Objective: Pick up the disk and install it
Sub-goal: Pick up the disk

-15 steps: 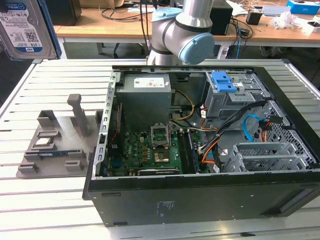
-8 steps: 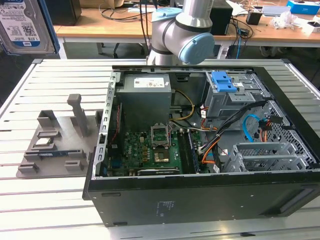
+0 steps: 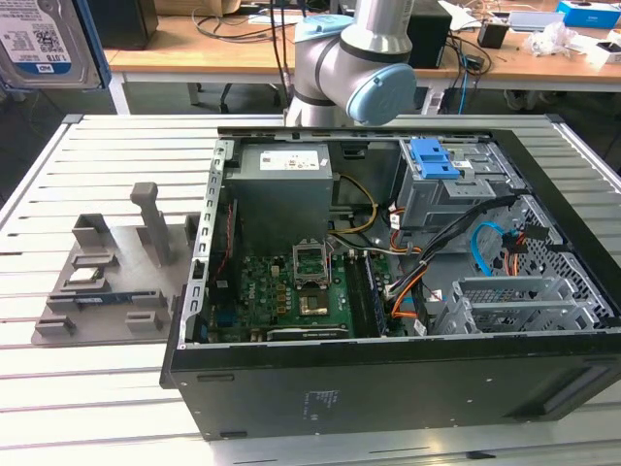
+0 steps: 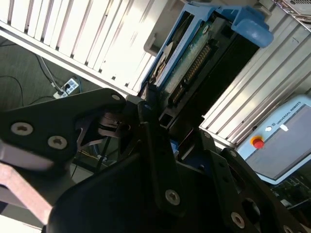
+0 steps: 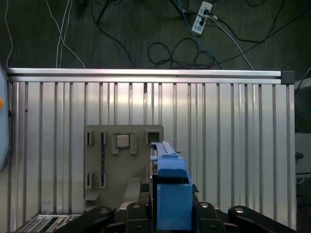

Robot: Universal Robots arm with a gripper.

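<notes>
First wrist view: black gripper clamped on the flat silver-grey metal disk with blue plastic bracket. The long axis runs straight out from the jaws. It is held above the grey moulded fixture tray, apart from it.

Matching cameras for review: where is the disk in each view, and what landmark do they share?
Exterior view: disk high at the exterior view's left, label showing.
Second wrist view: disk connector edge toward the camera.
First wrist view: disk edge-on, blue bracket facing.
Shared: slatted table.

Open computer case, grey parts tray
</notes>
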